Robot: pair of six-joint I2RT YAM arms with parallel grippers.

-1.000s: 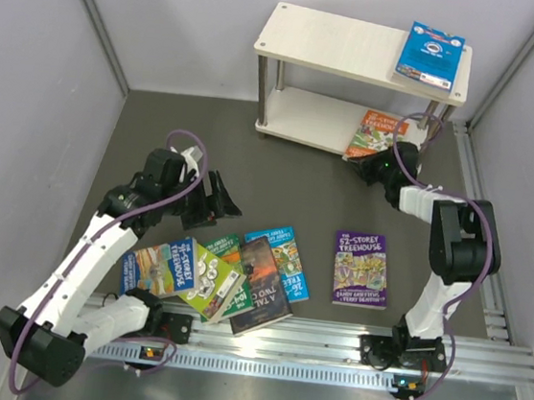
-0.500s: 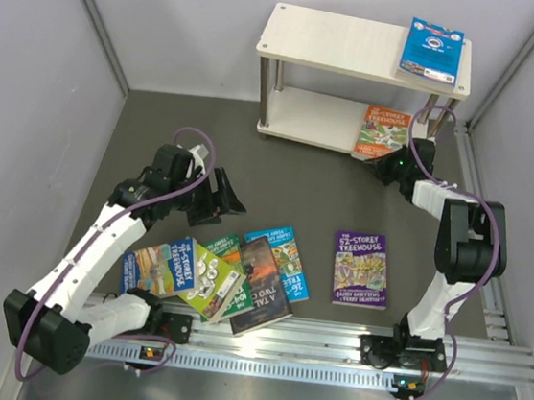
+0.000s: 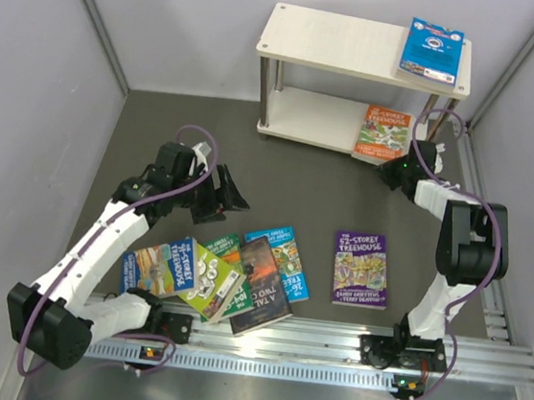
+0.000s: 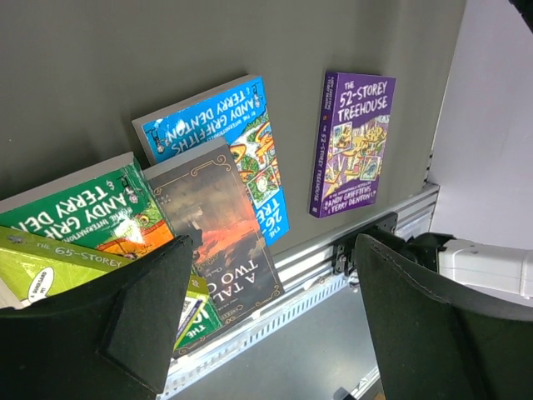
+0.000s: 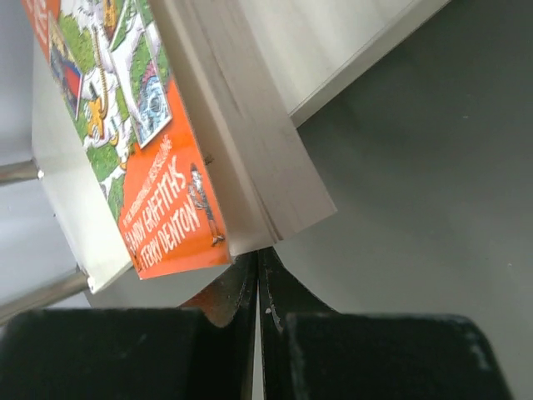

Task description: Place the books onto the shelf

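The shelf (image 3: pixel 343 43) stands at the back, a blue book (image 3: pixel 432 51) on its top board and an orange book (image 3: pixel 383 133) on its lower board. My right gripper (image 3: pixel 393 168) is shut, its tips (image 5: pixel 256 257) touching the near corner of the orange book (image 5: pixel 158 200) by the lower board (image 5: pixel 333 50). Over the table my left gripper (image 3: pixel 227 198) hangs open and empty, its fingers (image 4: pixel 108 325) wide apart. Below it lie a purple book (image 4: pixel 354 142), a blue one (image 4: pixel 225 137), a dark brown one (image 4: pixel 221 237) and green ones (image 4: pixel 83 208).
A metal rail (image 3: pixel 327 347) with both arm bases runs along the near edge. Grey walls close in the left, back and right. The purple book (image 3: pixel 361 269) lies apart from the fanned pile (image 3: pixel 215 276) at front left.
The right gripper, still shut, has moved right and back, and the orange book now lies straighter and farther in on the lower board. The left gripper has shifted slightly right.
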